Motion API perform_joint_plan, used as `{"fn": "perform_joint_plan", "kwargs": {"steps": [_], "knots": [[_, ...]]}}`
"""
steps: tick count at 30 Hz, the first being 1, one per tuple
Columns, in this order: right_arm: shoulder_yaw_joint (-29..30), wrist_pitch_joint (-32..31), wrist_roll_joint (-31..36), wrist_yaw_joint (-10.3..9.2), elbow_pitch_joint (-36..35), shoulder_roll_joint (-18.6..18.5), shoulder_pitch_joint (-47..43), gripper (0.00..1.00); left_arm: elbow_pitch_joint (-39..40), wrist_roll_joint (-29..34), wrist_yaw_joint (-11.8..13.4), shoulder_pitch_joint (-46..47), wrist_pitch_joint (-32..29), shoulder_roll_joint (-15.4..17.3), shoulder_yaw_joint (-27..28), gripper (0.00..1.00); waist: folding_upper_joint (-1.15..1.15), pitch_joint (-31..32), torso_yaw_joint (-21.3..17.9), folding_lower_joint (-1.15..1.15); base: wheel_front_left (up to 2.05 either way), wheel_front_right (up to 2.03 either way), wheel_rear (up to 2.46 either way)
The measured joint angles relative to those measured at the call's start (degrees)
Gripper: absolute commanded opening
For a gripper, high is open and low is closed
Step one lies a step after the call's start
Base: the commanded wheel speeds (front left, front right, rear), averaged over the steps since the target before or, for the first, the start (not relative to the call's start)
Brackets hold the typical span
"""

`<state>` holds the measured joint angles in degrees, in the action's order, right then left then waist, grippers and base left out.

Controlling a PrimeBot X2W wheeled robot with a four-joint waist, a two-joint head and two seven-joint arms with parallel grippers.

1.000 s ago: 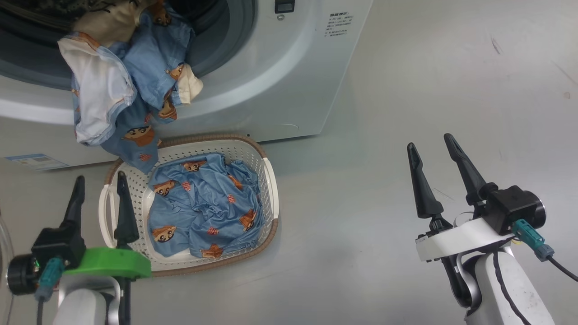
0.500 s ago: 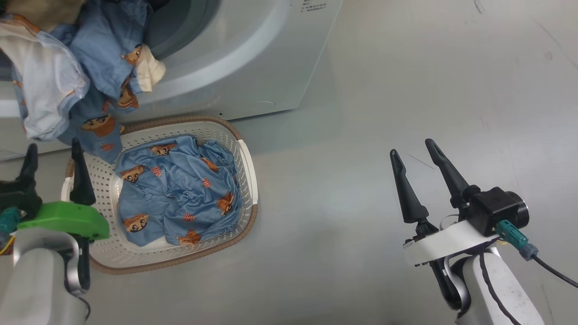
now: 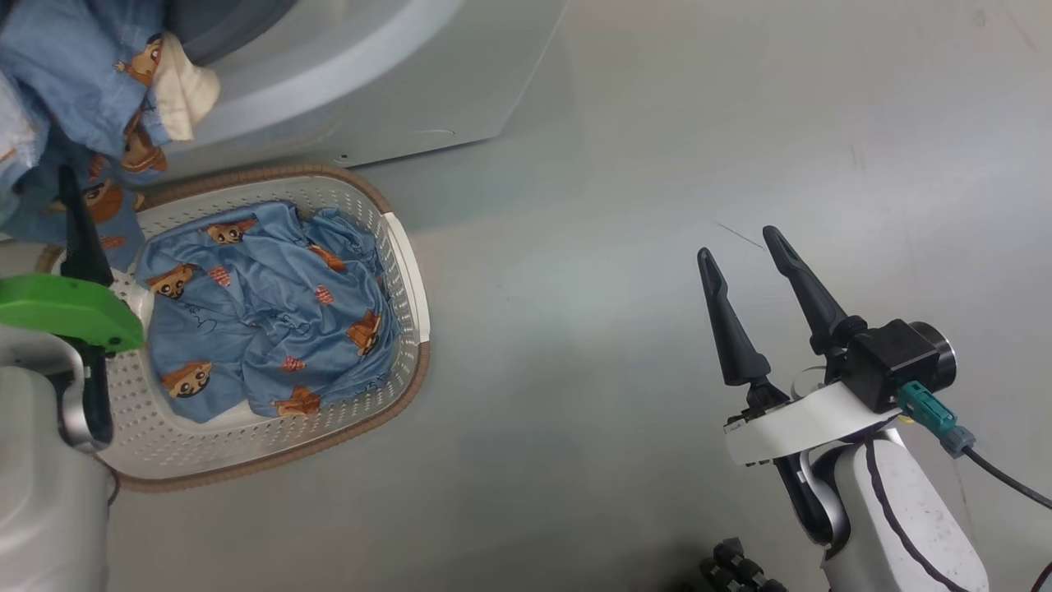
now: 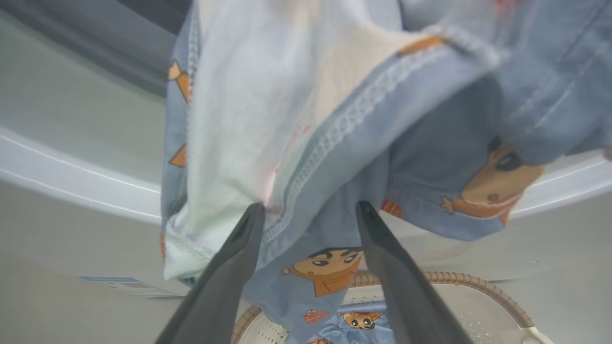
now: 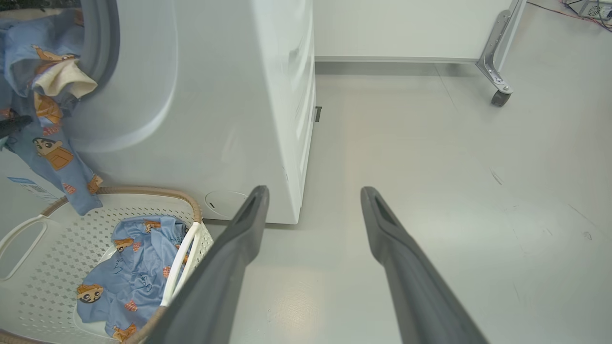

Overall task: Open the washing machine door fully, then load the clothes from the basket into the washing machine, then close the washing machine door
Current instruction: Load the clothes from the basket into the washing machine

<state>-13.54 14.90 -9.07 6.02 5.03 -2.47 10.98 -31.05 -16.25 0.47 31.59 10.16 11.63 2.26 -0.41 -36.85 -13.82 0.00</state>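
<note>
Hanging clothes (image 3: pixel 82 74), perhaps two; one basket (image 3: pixel 407 275).

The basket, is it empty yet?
Not empty: a crumpled blue garment lies inside the basket, on its holey bottom.

Right hand (image 3: pixel 736 243): two long, tapering matte-black fingers (image 3: pixel 727 329) on a curved white bracket (image 3: pixel 801 423). Black boxy camera housing (image 3: pixel 888 362) with round lens barrel; teal connector (image 3: pixel 925 407); black cable (image 3: pixel 1007 481) trailing. Right forearm (image 3: pixel 904 526): pale grey-white shell, lightly speckled, thin black line along it. Left hand (image 4: pixel 311 205): matching dark fingers, bright green bracket (image 3: pixel 70 308), pale grey left forearm (image 3: pixel 41 493) with silvery joint edge.
</note>
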Motion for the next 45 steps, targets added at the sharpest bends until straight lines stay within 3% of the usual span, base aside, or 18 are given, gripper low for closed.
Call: {"fn": "perform_joint_plan", "kwargs": {"steps": [14, 15, 16, 18, 19, 20, 32, 42, 45], "knots": [[-0.9, 0.0, 0.1, -0.09, -0.2, 0.0, 0.7, 1.0, -5.4, 0.9, 0.2, 8.5, 2.2, 0.7, 0.5, 1.0, 0.0, -5.1, -0.5, 0.0, 0.0, 0.0, 0.0], [-0.9, 0.0, 0.1, -0.11, -0.2, 0.0, 0.9, 1.0, -5.7, 0.9, 0.2, 8.9, 2.5, 0.6, 0.5, 0.92, 0.0, -5.2, -0.4, 0.0, 0.0, 0.0, 0.0], [-0.9, 0.0, 0.1, -0.12, -0.2, 0.1, 1.1, 1.0, -6.0, 0.9, 0.2, 9.1, 2.6, 0.5, 0.5, 0.53, 0.0, -5.4, -0.2, 0.0, 0.0, 0.0, 0.0], [-0.9, 0.0, 0.1, -0.12, 0.0, 0.0, 1.7, 1.0, -6.5, 0.9, 0.3, 9.6, 3.1, 0.3, 0.7, 0.33, 0.0, -5.6, 0.1, 0.0, 0.0, 0.0, 0.0], [-0.9, 0.0, 0.1, -0.12, 0.1, 0.0, 1.8, 1.0, -6.7, 0.9, 0.3, 9.7, 3.1, 0.3, 0.9, 0.08, 0.0, -5.7, 0.2, 0.0, 0.0, 0.0, 0.0], [-0.8, 0.0, 0.1, -0.18, 0.4, 0.0, 1.8, 1.0, -7.0, 0.9, 0.3, 9.9, 3.5, 0.2, 0.9, 0.0, 0.0, -5.7, 0.3, 0.0, 0.0, 0.0, 0.0], [3.1, 0.0, 0.2, -1.2, 5.0, 0.0, 1.8, 1.0, -6.3, -0.1, 0.2, 11.1, 4.1, -3.0, 2.2, 0.0, 0.0, -5.2, 2.6, 0.0, 0.0, 0.0, 0.0], [2.2, 0.0, -0.2, -1.2, 6.2, 0.0, 1.9, 1.0, 3.2, -0.3, -1.1, 7.0, 2.7, -6.2, 4.9, 0.0, 0.0, -3.4, 3.6, 0.01, 0.0, 0.0, 0.0], [1.9, 0.0, -1.0, -1.19, 6.5, 0.0, 1.9, 1.0, 10.5, -0.1, -2.3, 8.3, 4.2, -6.3, 5.3, 0.0, 0.0, -2.6, 3.7, 0.0, 0.0, 0.0, 0.0]]}}
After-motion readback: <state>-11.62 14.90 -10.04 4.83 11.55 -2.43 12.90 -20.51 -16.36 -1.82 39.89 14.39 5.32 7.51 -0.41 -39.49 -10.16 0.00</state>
